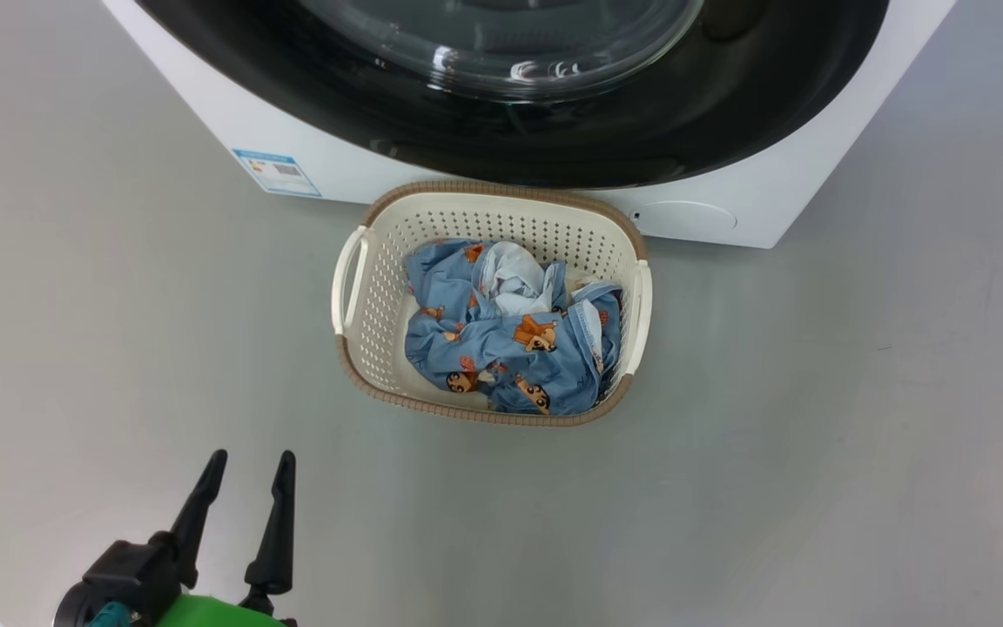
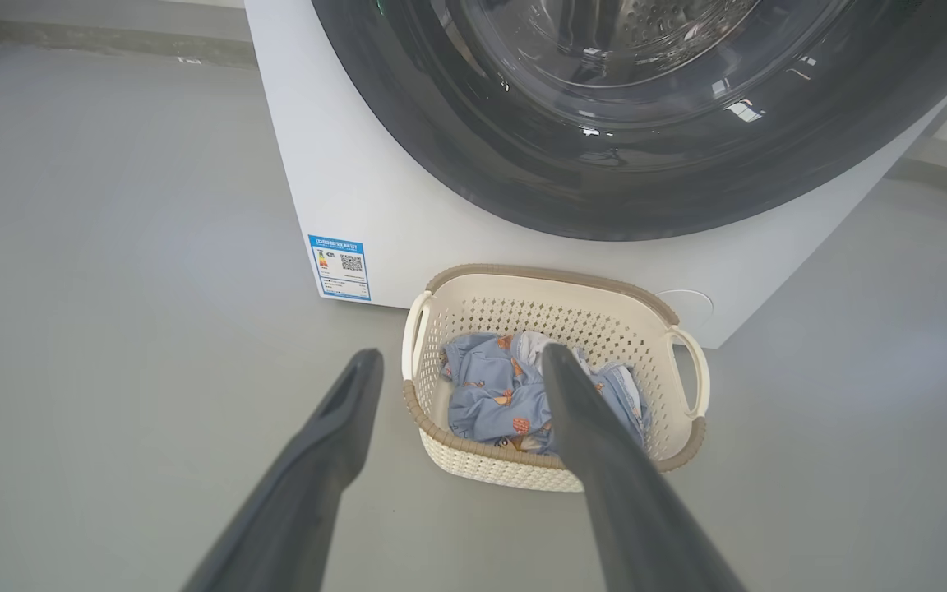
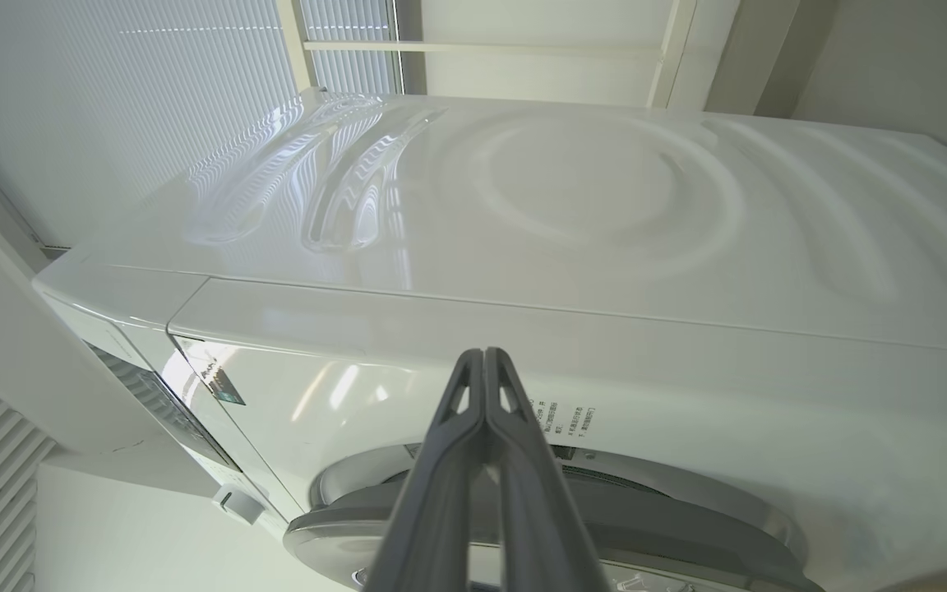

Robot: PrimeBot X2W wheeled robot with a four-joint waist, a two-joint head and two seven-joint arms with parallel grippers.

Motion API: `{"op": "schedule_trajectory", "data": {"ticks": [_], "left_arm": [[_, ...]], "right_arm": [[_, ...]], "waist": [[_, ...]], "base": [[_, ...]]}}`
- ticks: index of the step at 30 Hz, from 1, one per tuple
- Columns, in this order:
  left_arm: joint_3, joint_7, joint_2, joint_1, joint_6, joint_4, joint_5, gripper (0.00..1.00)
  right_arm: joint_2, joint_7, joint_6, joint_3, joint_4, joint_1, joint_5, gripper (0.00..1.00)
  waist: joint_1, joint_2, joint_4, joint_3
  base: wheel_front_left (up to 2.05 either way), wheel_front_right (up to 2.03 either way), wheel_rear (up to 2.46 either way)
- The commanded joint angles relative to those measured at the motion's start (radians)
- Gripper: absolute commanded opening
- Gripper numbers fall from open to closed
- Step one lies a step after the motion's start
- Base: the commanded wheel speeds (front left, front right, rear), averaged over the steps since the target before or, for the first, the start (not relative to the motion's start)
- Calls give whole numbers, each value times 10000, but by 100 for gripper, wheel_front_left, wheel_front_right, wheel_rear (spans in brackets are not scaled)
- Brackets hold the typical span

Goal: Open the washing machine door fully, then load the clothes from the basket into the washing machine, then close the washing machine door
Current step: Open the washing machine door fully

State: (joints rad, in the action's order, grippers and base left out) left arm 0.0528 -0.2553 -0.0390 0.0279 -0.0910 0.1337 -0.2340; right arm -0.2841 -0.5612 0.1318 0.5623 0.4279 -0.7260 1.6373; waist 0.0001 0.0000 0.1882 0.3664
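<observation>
My left gripper [image 1: 252, 455] is held well above the floor [image 1: 815, 453] with its two fingers spread as wide as they go and nothing between them, well apart from the basket [image 1: 377, 348]; I judge it is parked there ready for the cloth once the way in is clear. My right gripper [image 3: 484, 355] is up high, its fingers pressed flat together and holding nothing, aimed at the upper front of the washing machine [image 3: 687, 386] just above the curved top edge of the door, which I take as a thin tip meant to hook or push the door's rim. The washing machine door [image 1: 554, 148] looks shut, glossy black around its glass window [image 1: 501, 43], so the first step is not yet done. The basket sits on the floor right against the machine's lower front, beside the blue label [image 1: 277, 172], handy for short lifts into the drum. The clothes [image 1: 510, 344] lie crumpled inside it, blue printed fabric over a paler piece. The floor is smooth, matt grey; behind the machine there are pale blinds [image 3: 112, 107] letting in bright daylight
</observation>
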Motion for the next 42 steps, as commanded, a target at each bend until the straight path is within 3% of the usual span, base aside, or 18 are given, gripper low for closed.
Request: {"op": "schedule_trajectory", "data": {"ticks": [1, 17, 42], "left_arm": [[-315, -65, -112, 106, 93, -255, 134, 100], [-289, -65, -112, 50, 38, -328, 304, 100], [-17, -65, -112, -11, 234, -549, -68, 100]], "right_arm": [[-101, -180, -11, -244, -209, -293, -49, 0], [-62, -1628, -11, -1444, -94, -1813, -248, 0], [-639, -2357, -11, -1711, 69, -3449, -374, 0]], "waist": [[0, 0, 52, 66], [0, 0, 591, 719], [0, 0, 1397, 1424]], "base": [[0, 0, 0], [0, 0, 0], [0, 0, 0]]}}
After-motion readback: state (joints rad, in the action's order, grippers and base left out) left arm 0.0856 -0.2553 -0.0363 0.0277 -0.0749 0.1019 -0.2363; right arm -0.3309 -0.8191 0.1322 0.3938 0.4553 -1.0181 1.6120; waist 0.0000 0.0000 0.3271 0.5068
